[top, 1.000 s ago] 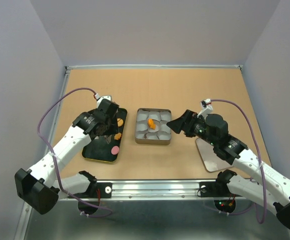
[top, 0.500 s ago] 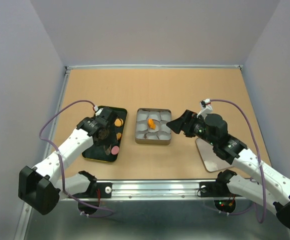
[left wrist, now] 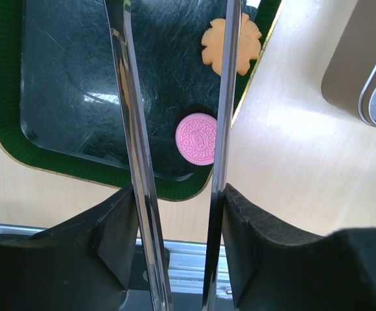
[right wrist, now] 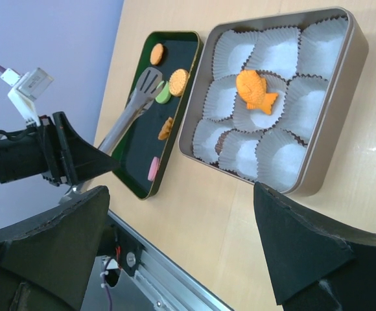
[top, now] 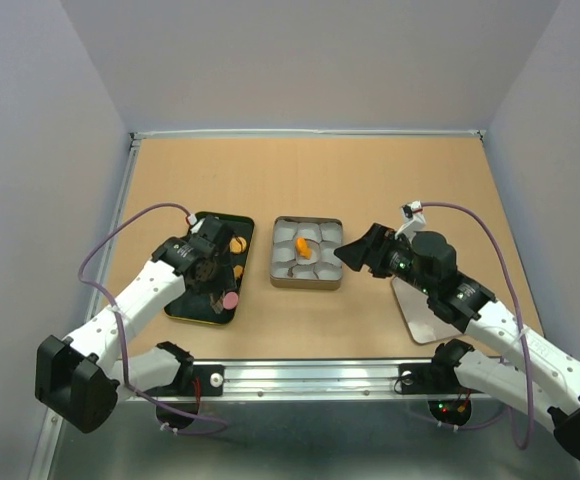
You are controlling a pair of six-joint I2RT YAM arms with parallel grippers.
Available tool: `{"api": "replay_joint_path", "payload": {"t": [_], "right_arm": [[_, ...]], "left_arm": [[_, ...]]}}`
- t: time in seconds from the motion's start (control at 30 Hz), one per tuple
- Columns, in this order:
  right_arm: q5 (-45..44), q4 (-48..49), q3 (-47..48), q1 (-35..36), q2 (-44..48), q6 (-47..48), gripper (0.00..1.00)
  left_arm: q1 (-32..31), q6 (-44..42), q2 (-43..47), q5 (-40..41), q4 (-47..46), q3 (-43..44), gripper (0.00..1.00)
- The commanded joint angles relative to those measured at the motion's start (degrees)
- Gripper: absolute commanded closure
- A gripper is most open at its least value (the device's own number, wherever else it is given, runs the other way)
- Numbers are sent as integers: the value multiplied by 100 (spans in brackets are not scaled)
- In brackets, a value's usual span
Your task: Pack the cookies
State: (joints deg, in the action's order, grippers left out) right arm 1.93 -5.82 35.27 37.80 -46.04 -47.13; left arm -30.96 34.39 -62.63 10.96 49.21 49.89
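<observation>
My left gripper (left wrist: 175,214) is shut on a pair of metal tongs (left wrist: 131,116), whose blades stand apart over the dark green tray (left wrist: 19,129). A pink round cookie (left wrist: 196,138) shows between the blades beside the right one, near the tray's near corner. The right blade crosses an orange flower cookie (left wrist: 249,48). More cookies lie on the tray: orange (right wrist: 178,81), yellow-green (right wrist: 163,92). An orange fish cookie (right wrist: 255,91) sits in a paper cup in the metal tin (right wrist: 334,162). My right gripper (right wrist: 181,214) hangs open and empty, near the tin's right side.
The tin's lid (top: 420,315) lies flat under my right arm. The tin (top: 306,285) stands just right of the tray (top: 185,305). A metal rail (top: 300,375) runs along the table's near edge.
My left gripper has drawn back toward the tray's near end with the tongs, whose tips now reach to the yellow-green cookie. The right arm has shifted slightly.
</observation>
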Motion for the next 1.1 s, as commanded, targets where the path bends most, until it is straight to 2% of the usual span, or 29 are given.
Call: {"api": "replay_joint_path", "payload": {"t": [0.0, 0.1, 0.2, 0.3, 0.47, 0.63, 1.07], "right_arm": [[-18, 152, -187, -36, 139, 11, 4], [-9, 143, -222, -36, 139, -50, 4], [17, 143, -205, -36, 166, -68, 3], [26, 143, -222, -36, 288, -77, 3], [9, 134, -301, -36, 508, -138, 3], [-9, 99, -345, -36, 666, -173, 3], [0, 46, -319, -36, 728, -112, 3]], "left_arm": [[20, -47, 383, -225, 308, -110, 41], [-50, -126, 532, -410, 414, -295, 45], [-147, -108, 454, -376, 519, -243, 45], [-322, -91, 164, -86, 791, -68, 51], [-761, -82, -310, 19, 976, 3, 48], [-920, 59, -557, 284, 1152, 188, 39], [-1079, 217, -1242, 582, 1249, 249, 40]]}}
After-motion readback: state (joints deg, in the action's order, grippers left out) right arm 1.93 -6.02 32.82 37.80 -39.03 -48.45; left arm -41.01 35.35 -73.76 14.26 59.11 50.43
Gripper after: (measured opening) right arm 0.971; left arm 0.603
